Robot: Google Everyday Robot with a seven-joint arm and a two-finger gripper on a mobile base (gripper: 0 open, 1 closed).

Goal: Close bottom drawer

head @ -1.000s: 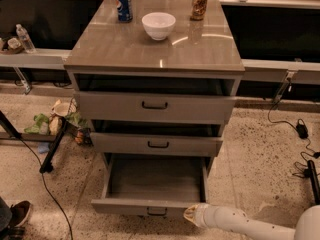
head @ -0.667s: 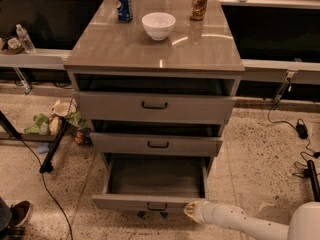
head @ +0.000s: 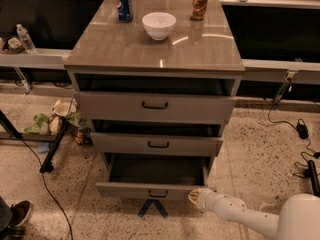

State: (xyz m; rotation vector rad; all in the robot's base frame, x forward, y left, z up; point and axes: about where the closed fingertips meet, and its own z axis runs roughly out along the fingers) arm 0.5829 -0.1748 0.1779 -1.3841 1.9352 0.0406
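While the bottom drawer [head: 150, 190] sits pulled out of the grey-taupe cabinet [head: 125, 49], its plain interior is exposed and its front panel stands well forward of the two fronts above. Small black bar handle [head: 158, 194] at panel centre.

Camera view, only one:
- Gripper [head: 194, 196] is low, at the right end of the bottom drawer's front panel, touching or just off it. Can't tell which. Grip state: shut.
- White arm [head: 240, 215] comes in from the lower right corner, running just above the floor.
- Middle drawer [head: 157, 144] and top drawer [head: 155, 106] each show a dark gap above the front.
- Cabinet top: blue Pepsi can [head: 123, 4] back left, white bowl [head: 159, 25] centre, brownish can [head: 199, 3] back right, all upright and apart.
- Blue tape mark [head: 152, 209] on the floor just in front of the bottom drawer.
- Water bottle [head: 25, 38] on the left ledge, litter [head: 55, 121] by the cabinet's left side, cables [head: 300, 129] on the floor right, a shoe [head: 19, 213] at lower left.
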